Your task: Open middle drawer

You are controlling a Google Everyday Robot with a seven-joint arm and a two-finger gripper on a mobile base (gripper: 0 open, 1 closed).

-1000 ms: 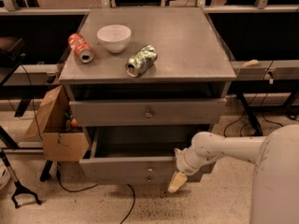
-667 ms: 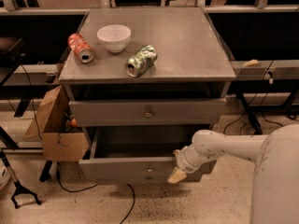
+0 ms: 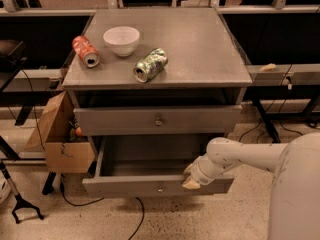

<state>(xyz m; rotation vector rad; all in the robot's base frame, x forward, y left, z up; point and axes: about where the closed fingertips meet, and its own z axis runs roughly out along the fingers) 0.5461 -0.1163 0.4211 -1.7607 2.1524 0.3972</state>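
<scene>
The grey three-drawer cabinet (image 3: 159, 59) stands in the middle of the camera view. The middle drawer (image 3: 130, 186) is pulled well out, with its bare inside showing and its small round knob (image 3: 160, 188) on the flat front panel. The drawer above it (image 3: 158, 119) is nearly closed. The lowest drawer is hidden under the open one. My gripper (image 3: 192, 182) is at the top edge of the middle drawer's front panel, right of the knob. My white arm (image 3: 240, 156) reaches in from the right.
On the cabinet top lie a red can (image 3: 85, 51), a white bowl (image 3: 121, 40) and a green can (image 3: 150, 64), both cans on their sides. A cardboard box (image 3: 60, 134) stands left of the cabinet. Cables run over the floor, and dark benches stand behind.
My gripper has closed at the top edge of the drawer's front panel. The drawer is pulled out a little further than before.
</scene>
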